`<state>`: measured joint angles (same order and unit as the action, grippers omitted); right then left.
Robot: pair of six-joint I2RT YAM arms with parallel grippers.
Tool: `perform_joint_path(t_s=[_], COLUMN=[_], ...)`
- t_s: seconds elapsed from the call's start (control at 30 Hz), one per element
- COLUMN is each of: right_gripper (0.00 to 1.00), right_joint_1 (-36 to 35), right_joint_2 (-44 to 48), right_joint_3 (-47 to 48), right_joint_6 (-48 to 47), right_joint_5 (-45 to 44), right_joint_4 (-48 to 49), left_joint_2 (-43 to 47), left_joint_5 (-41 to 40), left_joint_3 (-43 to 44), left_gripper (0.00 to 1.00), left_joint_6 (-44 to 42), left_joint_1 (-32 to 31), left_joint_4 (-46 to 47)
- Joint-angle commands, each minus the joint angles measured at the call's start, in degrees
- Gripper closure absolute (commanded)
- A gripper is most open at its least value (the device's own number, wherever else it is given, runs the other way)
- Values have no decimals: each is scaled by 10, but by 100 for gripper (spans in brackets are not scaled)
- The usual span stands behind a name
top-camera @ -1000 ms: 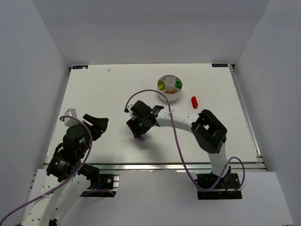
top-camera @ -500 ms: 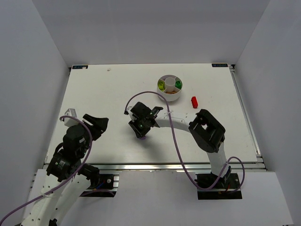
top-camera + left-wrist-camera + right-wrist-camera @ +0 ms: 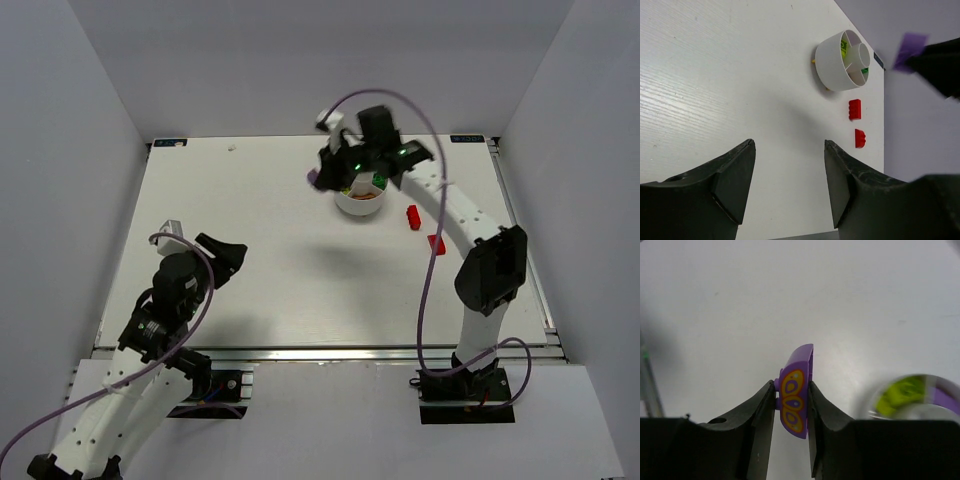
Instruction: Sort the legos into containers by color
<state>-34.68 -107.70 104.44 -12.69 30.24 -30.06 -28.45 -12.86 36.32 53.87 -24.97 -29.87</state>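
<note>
Black left fingers (image 3: 732, 182) stand wide apart and empty at the lower left of the overhead view, high over the bare counter (image 3: 250, 200) and well apart from everything else. Further right, toward the upper middle, the right fingers (image 3: 760, 440) are clamped on a purple piece (image 3: 795, 395) with a yellow-and-orange pattern, held in the air just left of the white dish (image 3: 356, 207). Wedges of the dish hold a yellow-green brick (image 3: 844, 46) and a dark green brick (image 3: 865, 71), so part of the sorting looks done; the arm hides the back section from above. Right of the dish a red brick (image 3: 411, 216) and a second red brick (image 3: 436, 242) lie loose on the counter, near each other. By my reading the purple piece goes in next, and the two reds are what remains
</note>
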Motion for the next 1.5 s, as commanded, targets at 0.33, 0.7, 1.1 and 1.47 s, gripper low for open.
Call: perform_joint_path(t_s=[0.33,0.7,1.1,1.47], right_gripper=[100,98,94,86], right_joint_1=[236,245,243,243], right_joint_2=[-113,-215,-262,-280], right_joint_3=[154,203,214,210], right_joint_6=[27,117,113,75], right_joint_5=[153,165,148,137], right_joint_4=[76,189,200,176], left_joint_2=[-77,-91,-105,-113], left_joint_5=[60,65,65,67], left_joint_3=[-13,-14,-8,-10], left_gripper=[33,33,33,33], left_joint_6=[-22,-17,-13,-13], left_joint_1=[0,0,0,0], left_joint_4=[111,112,111,115])
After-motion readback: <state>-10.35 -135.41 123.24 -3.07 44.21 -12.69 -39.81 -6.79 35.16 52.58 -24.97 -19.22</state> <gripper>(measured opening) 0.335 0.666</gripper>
